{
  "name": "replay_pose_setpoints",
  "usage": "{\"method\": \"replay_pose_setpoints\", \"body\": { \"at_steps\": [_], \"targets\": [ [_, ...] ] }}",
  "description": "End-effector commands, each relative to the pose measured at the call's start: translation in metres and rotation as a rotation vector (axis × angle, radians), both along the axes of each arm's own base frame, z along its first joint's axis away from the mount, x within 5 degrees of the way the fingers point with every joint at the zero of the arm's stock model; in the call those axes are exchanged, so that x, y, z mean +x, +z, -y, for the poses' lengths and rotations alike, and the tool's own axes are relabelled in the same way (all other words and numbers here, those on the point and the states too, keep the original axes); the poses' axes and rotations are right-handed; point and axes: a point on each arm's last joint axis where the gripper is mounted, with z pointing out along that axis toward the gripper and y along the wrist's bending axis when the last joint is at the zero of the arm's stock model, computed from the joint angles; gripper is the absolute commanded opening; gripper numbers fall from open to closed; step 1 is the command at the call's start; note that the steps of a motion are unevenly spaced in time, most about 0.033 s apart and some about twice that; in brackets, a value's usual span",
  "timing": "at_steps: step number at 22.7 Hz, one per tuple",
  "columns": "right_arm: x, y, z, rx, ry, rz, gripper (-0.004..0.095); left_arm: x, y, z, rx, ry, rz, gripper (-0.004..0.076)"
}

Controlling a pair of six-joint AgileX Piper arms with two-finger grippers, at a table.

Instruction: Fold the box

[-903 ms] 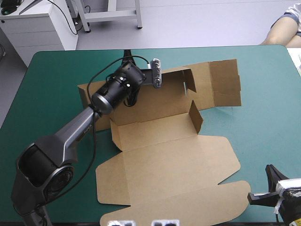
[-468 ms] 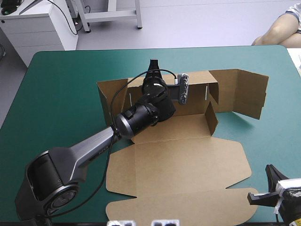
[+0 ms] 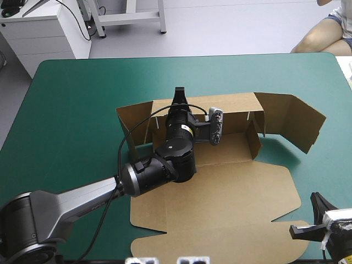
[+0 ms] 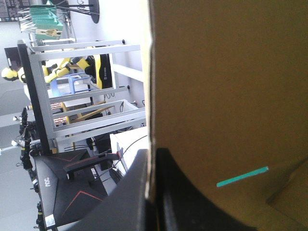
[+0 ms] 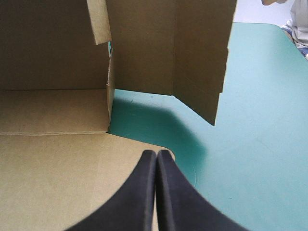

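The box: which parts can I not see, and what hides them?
High view: the left arm hides the middle of the box, floor and far wall.
Left wrist view: the wall in the left gripper hides the rest.
Right wrist view: the picture's edges cut off all but one end.

bright, even overhead light, i note. ahead of the right gripper the box's raised wall throws a dark shadow on the teal-green cover. board at the left gripper sits shaded.

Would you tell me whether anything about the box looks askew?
On the box, the right end panel splays outward beyond the raised back wall, untucked; the left gripper is shut on that wall's top edge.
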Motion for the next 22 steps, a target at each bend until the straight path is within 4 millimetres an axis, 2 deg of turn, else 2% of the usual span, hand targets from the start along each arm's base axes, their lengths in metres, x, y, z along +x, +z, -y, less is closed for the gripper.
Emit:
{"method": "replay_pose_setpoints", "body": {
  "at_steps": [1,9,12,16,22],
  "targets": [
    [-0.002,0.013,0.001,-0.011,-0.006,0.100,-0.0020,-0.006,0.025,-0.014,-0.067,0.004,0.132,-0.0008],
    [-0.002,0.013,0.001,-0.011,-0.006,0.100,-0.0020,-0.007,0.002,-0.019,-0.018,-0.011,0.187,-0.0008],
    [-0.002,0.013,0.001,-0.011,-0.006,0.100,-0.0020,-0.021,-0.007,-0.017,-0.009,-0.062,0.215,-0.0008],
    [-0.002,0.013,0.001,-0.011,-0.006,0.100,-0.0020,-0.033,-0.013,-0.018,0.032,-0.118,0.274,-0.0008],
    [-0.002,0.013,0.001,-0.011,-0.006,0.100,-0.0020,-0.037,-0.015,-0.020,0.043,-0.175,0.287,-0.0008]
  ]
}}
